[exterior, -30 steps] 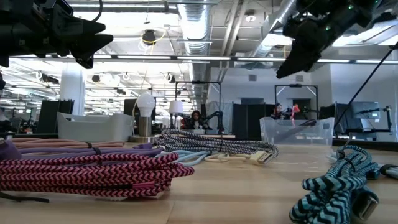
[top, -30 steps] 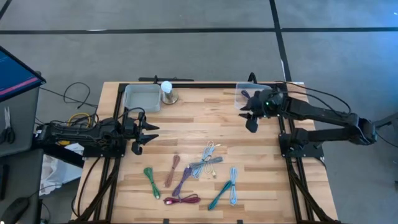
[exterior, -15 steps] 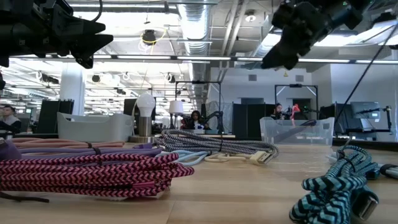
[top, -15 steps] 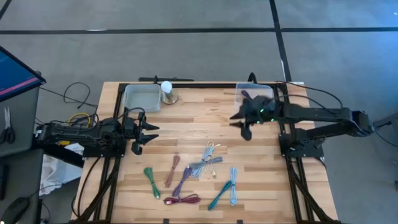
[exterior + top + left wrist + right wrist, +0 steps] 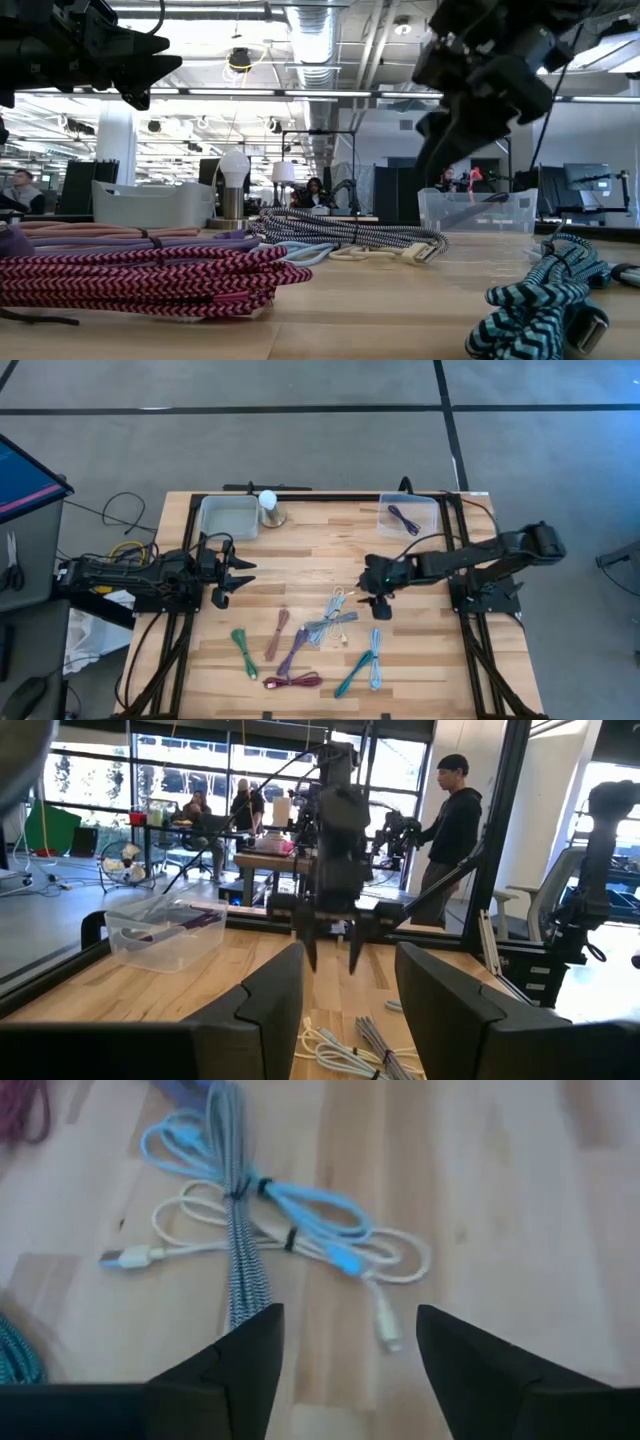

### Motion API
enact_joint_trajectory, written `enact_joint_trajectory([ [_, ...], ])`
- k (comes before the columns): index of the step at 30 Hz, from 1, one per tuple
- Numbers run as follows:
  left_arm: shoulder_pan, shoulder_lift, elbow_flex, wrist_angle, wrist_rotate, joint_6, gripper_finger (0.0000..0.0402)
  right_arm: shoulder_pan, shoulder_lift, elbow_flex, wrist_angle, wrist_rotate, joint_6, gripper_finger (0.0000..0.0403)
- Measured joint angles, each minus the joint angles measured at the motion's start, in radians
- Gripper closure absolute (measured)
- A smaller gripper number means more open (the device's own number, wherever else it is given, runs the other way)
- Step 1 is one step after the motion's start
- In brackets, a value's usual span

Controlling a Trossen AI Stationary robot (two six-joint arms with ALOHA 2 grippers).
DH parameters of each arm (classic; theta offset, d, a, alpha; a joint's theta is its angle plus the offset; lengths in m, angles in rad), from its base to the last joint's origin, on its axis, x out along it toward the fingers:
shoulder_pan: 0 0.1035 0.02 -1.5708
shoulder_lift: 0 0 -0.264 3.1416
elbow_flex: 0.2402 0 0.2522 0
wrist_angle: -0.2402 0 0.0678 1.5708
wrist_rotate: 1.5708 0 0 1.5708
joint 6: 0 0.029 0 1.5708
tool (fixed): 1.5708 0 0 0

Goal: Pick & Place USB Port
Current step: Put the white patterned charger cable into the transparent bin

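Several coiled USB cables lie on the wooden table toward its near side. A white cable (image 5: 300,1245), a black-and-white braided cable (image 5: 240,1230) and a light blue cable (image 5: 300,1198) form a cluster (image 5: 335,620). My right gripper (image 5: 378,600) is open and hangs just above this cluster's far-right end, touching nothing (image 5: 348,1315). The clear bin (image 5: 410,515) at the far right holds a purple cable (image 5: 403,518). My left gripper (image 5: 228,575) is open and waits above the table's left part.
Green (image 5: 243,653), pink (image 5: 277,634), purple (image 5: 293,650), magenta (image 5: 292,681), teal (image 5: 355,672) and pale blue (image 5: 375,657) cables lie near the near edge. A grey bin (image 5: 228,517) and a light bulb (image 5: 269,508) stand at the far left. People stand in the room beyond.
My right gripper has left the place above the clear bin and swung toward the table's near edge and left, coming down over the white and braided cable cluster. It has stayed open. The cables have not moved.
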Motion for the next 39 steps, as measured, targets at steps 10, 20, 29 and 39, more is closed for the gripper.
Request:
enact_joint_trajectory([
  [10, 0.0, 0.0, 0.0, 0.0, 0.0, 0.0, 0.0242, 0.09, 0.19, 0.0, 0.122, -0.007, 0.053, 0.0198],
  [20, 0.0, 0.0, 0.0, 0.0, 0.0, 0.0, 0.0242, 0.123, 0.29, 0.002, 0.222, 0.0, 0.087, 0.0221],
  [29, 0.0, 0.0, 0.0, 0.0, 0.0, 0.0, 0.0242, 0.11, 0.285, 0.001, 0.227, 0.022, 0.055, 0.0376],
  [39, 0.0, 0.0, 0.0, 0.0, 0.0, 0.0, 0.0242, 0.107, 0.264, -0.001, 0.189, 0.019, 0.023, 0.0387],
])
